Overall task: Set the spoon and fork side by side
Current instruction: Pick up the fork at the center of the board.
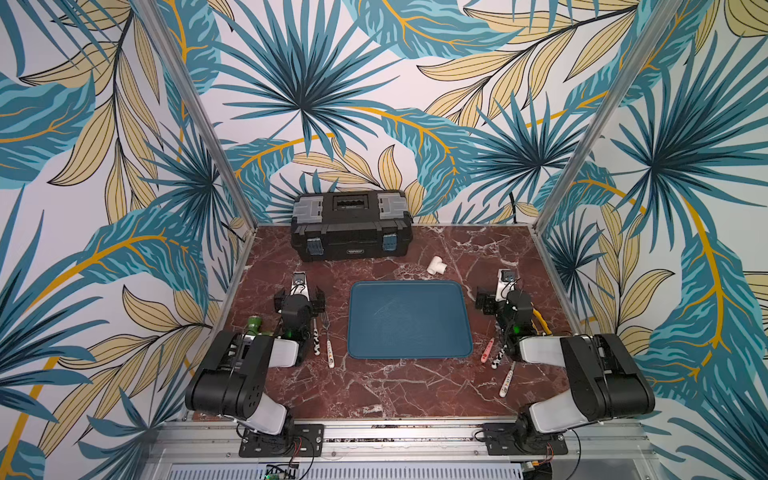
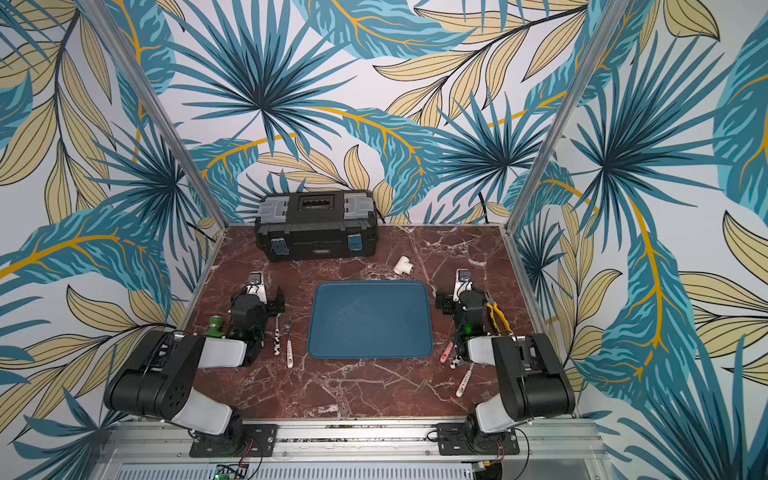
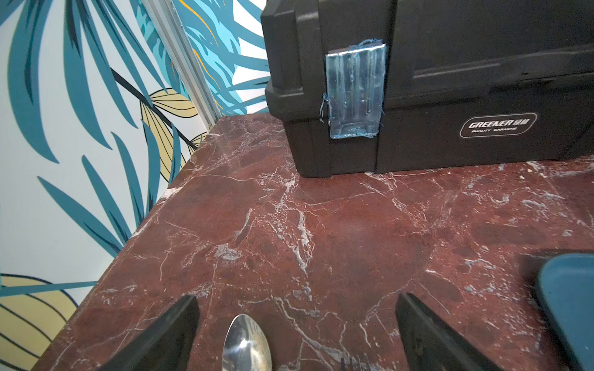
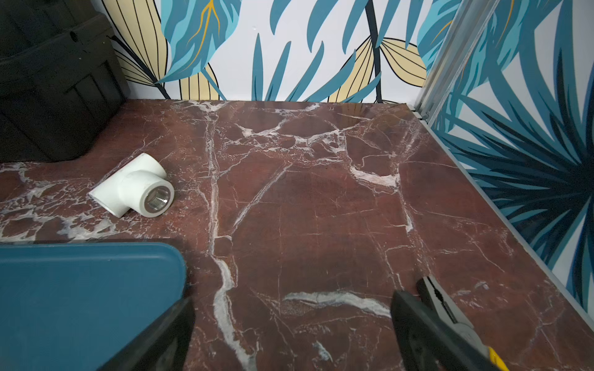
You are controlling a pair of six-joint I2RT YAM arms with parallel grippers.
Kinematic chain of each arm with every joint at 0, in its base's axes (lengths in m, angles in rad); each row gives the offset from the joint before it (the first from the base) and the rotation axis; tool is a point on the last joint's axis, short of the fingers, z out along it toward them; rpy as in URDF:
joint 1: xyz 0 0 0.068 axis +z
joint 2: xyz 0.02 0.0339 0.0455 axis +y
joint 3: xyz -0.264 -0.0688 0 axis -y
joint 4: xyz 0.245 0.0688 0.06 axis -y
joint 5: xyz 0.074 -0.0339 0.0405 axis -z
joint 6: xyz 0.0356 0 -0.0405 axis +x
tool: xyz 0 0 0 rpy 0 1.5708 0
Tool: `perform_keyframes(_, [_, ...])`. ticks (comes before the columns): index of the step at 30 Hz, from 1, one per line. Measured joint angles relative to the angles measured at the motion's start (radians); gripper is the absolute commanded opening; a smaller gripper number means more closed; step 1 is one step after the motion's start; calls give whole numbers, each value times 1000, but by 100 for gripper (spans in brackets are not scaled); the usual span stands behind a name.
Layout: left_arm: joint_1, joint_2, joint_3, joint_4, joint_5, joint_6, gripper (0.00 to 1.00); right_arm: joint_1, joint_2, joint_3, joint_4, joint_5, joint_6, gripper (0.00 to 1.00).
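Note:
A spoon (image 1: 315,340) with a black-and-white handle and a fork (image 1: 328,347) with a white handle lie next to each other on the marble, left of the blue tray (image 1: 409,291). Both top views show the pair, spoon (image 2: 276,338) left of fork (image 2: 289,347). My left gripper (image 1: 298,299) hovers open just beyond their heads. In the left wrist view the spoon bowl (image 3: 247,345) and the fork tines (image 3: 352,363) lie between the open fingers (image 3: 180,321), untouched. My right gripper (image 1: 502,300) is open and empty to the right of the tray (image 4: 80,289).
A black toolbox (image 1: 351,226) stands at the back and a white pipe tee (image 1: 436,266) lies beside it. Three more patterned utensil handles (image 1: 508,380) lie by the right arm, with yellow pliers (image 1: 540,322) further right. A green cylinder (image 1: 253,324) sits left of the left arm.

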Motion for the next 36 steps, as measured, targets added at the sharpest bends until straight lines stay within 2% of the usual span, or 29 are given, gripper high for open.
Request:
perform_keyframes(27, [-5,-14,4,-24,-13,4,100,-5,0,0,0,-5,1,99])
perform_keyframes(30, [-25,-126,85,-262,-90,-13,100,-5,0,0,0,3,4,100])
perform_keyframes(33, [-44,-246,322,-599,-175,-90,100,0,-6,5,-18,41,4,99])
perform_keyframes(36, [-51,-336,592,-895,-199,-190,100,22,-59,121,-269,120,26,99])
